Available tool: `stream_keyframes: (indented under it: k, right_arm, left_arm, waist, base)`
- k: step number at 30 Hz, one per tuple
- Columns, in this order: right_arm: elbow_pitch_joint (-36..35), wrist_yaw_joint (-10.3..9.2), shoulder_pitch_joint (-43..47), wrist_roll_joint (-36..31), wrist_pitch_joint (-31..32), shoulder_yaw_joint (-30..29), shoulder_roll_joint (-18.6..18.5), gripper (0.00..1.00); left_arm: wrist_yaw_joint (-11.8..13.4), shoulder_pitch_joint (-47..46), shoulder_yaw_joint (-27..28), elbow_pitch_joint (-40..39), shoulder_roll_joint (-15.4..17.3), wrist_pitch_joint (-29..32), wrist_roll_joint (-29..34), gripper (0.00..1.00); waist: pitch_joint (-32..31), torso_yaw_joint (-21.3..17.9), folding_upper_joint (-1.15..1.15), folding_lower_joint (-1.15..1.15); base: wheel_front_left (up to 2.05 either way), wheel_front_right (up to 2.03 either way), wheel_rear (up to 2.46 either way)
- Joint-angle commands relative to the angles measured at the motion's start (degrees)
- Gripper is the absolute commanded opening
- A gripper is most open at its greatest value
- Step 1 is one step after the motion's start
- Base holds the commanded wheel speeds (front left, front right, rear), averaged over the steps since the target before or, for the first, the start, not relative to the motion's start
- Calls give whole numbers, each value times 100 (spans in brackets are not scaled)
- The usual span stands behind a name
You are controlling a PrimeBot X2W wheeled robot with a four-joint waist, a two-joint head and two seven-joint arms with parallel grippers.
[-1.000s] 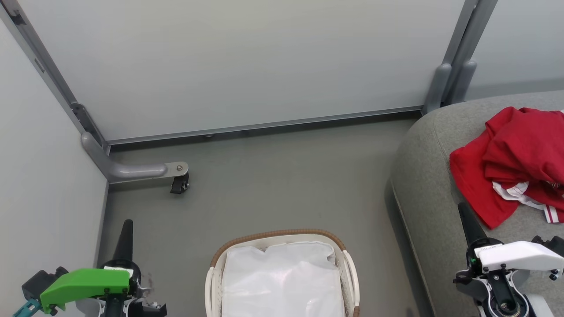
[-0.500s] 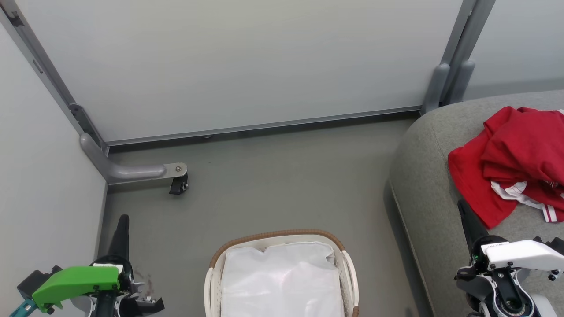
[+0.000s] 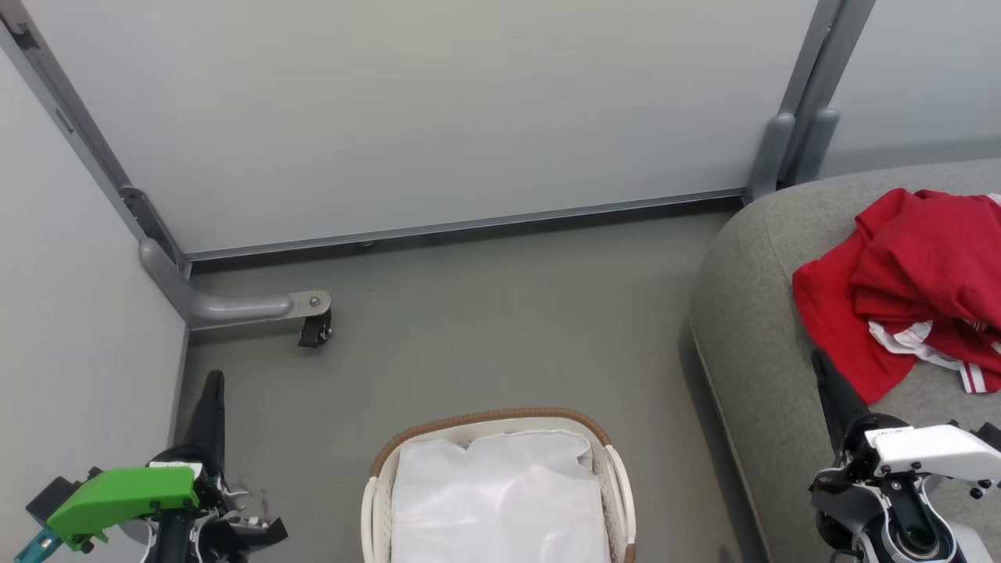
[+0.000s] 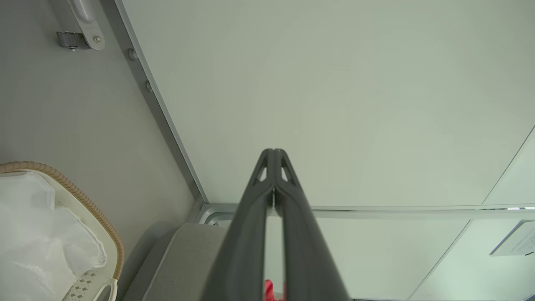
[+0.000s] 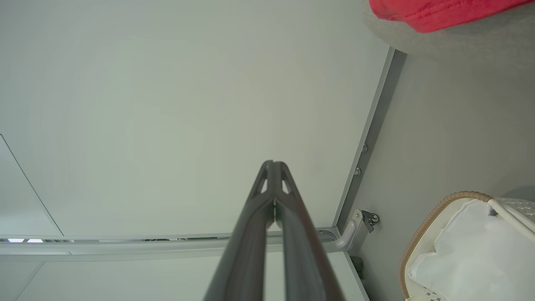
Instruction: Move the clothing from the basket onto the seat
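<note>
The red clothing (image 3: 915, 281) with white striped trim lies heaped on the grey seat (image 3: 751, 328) at the right; a red edge (image 5: 434, 12) tops the right wrist view. The white basket (image 3: 500, 418) with a brown rim stands on the floor at bottom centre, holding just its white liner (image 3: 500, 500). My left gripper (image 3: 213, 383) is shut and holds nothing, low at the left, well left of the basket. My right gripper (image 3: 819, 361) is shut, holding nothing, over the seat's front edge just below the clothing. Fingers pressed together appear in both wrist views (image 4: 273, 152) (image 5: 273, 164).
Pale partition panels (image 3: 438, 117) wall the back and left. A grey foot with a black caster (image 3: 314, 332) juts from the left corner onto the grey floor (image 3: 485, 313). Another grey post (image 3: 782, 156) stands by the seat's back corner.
Both grippers have barely moved in the head view, staying shut. The picture has shifted a little. Clothing and basket lie as before.
</note>
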Motion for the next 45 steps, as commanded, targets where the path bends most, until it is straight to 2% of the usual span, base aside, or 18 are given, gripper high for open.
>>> stream_keyframes:
  k: [1,6,45]
  right_arm:
    - [-41,-4,45,125,35,-18,-37,0]
    - [-64,-4,50,310,91,-24,-39,0]
    - [-58,-3,50,300,81,-21,-38,0]
  left_arm:
    - [-38,-104,41,-35,30,31,-113,0]
    - [-42,-118,68,-50,31,78,-278,0]
    - [-42,-105,66,-41,26,84,-258,0]
  waist:
    - [-1,-2,0,0]
    - [-4,-11,0,0]
    - [-4,-11,0,0]
  base:
    - [0,0,0]
    - [0,0,0]
    - [0,0,0]
